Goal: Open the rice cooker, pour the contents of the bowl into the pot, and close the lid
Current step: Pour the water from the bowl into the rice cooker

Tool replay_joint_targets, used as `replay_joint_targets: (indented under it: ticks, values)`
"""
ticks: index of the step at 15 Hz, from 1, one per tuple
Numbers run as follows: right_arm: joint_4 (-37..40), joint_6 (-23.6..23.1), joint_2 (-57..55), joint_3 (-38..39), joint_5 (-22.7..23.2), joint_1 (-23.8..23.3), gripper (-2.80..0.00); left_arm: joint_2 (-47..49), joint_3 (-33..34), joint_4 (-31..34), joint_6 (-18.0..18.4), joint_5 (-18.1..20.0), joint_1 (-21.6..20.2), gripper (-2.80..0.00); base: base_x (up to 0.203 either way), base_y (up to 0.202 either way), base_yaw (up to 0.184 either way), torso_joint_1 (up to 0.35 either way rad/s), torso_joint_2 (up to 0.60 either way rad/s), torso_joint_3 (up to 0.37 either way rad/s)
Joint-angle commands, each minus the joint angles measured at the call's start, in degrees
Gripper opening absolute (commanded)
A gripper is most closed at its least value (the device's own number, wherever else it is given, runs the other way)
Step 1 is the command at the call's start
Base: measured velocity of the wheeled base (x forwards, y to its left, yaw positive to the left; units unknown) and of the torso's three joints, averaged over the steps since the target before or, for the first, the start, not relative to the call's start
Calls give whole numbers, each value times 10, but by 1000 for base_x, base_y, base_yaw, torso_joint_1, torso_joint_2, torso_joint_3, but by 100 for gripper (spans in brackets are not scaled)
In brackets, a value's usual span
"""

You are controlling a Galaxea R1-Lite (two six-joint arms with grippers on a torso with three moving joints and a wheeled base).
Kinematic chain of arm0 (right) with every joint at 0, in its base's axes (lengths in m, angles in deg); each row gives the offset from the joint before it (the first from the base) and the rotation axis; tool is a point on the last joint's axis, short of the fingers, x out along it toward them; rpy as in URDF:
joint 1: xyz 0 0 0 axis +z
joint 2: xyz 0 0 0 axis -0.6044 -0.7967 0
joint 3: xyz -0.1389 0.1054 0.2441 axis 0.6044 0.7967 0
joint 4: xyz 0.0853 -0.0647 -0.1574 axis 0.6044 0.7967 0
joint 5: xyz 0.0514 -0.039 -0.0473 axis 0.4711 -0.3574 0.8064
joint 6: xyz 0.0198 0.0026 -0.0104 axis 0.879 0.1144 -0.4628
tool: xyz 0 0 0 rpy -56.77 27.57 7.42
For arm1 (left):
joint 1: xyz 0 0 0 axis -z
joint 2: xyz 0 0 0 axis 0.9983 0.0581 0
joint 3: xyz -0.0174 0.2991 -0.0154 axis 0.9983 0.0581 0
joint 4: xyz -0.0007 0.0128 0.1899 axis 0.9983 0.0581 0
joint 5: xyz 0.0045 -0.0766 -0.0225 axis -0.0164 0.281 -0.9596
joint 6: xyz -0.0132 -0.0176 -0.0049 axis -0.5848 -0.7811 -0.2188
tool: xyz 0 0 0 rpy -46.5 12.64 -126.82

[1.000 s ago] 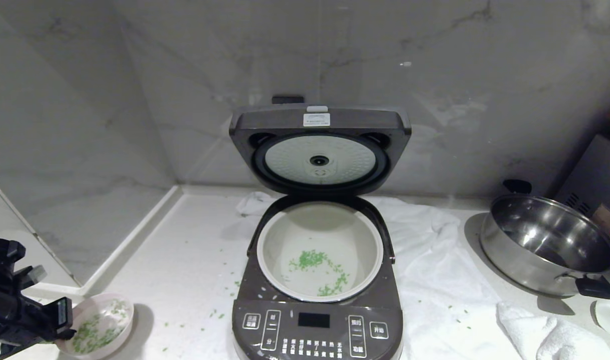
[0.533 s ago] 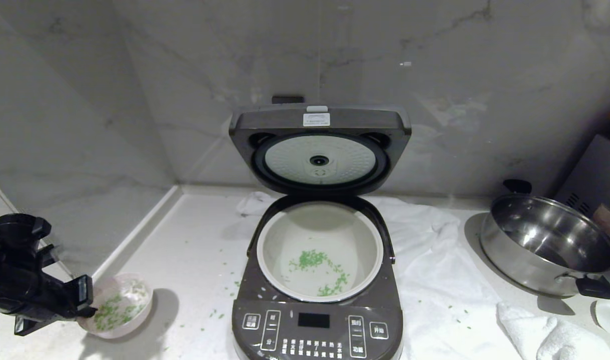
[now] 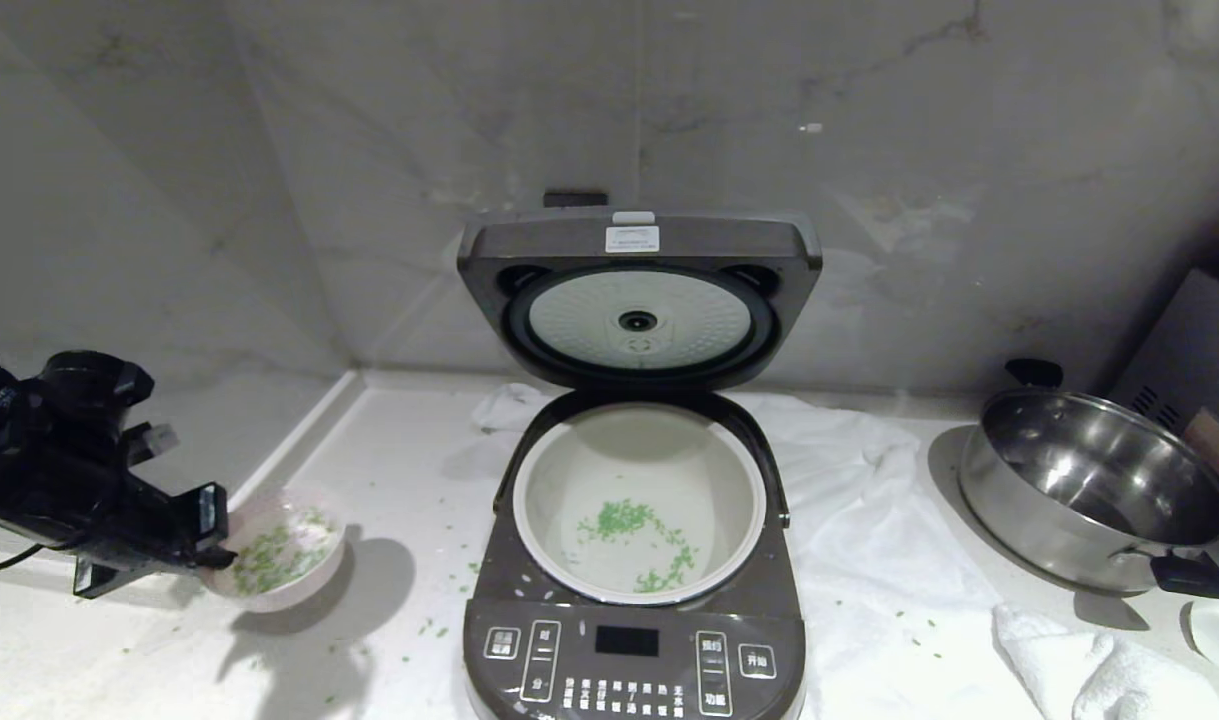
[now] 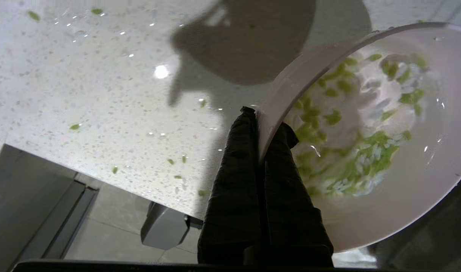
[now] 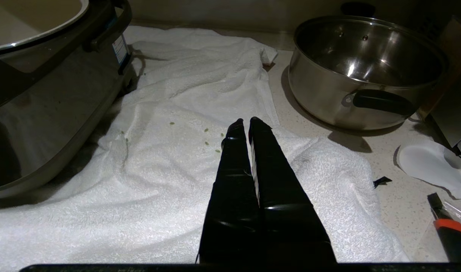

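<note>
Light falls from above and somewhat behind, dim and cool across the grey marble wall (image 3: pixel 869 150), brighter on the white desk (image 3: pixel 389 520). The bowl (image 3: pixel 284 560) throws a soft dark shadow onto the desk below and to its right. In the left wrist view a small round glare spot shines on the speckled surface, and the bowl's rim is slightly blurred. The steel pan (image 5: pixel 362 68) carries bright highlights inside. The right wrist view is dark at its edges; the towel (image 5: pixel 177 170) is evenly lit.
</note>
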Motion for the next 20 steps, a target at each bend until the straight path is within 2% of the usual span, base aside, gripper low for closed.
replay_joint_targets:
  ticks: [1,8,16,20]
  values:
    - [0,0,-1,0,1,0,-280,-6,-41,26,-9,10,18,-280,0,0,0,0,0,0]
    - [0,-1,-1,0,0,0,-280,2,-171,119,-28,16,56,-280,0,0,0,0,0,0]
    - [0,-1,-1,0,0,0,-280,56,-346,219,-78,16,149,-280,0,0,0,0,0,0]
    - [0,-1,-1,0,1,0,-280,73,-379,239,-92,16,200,-280,0,0,0,0,0,0]
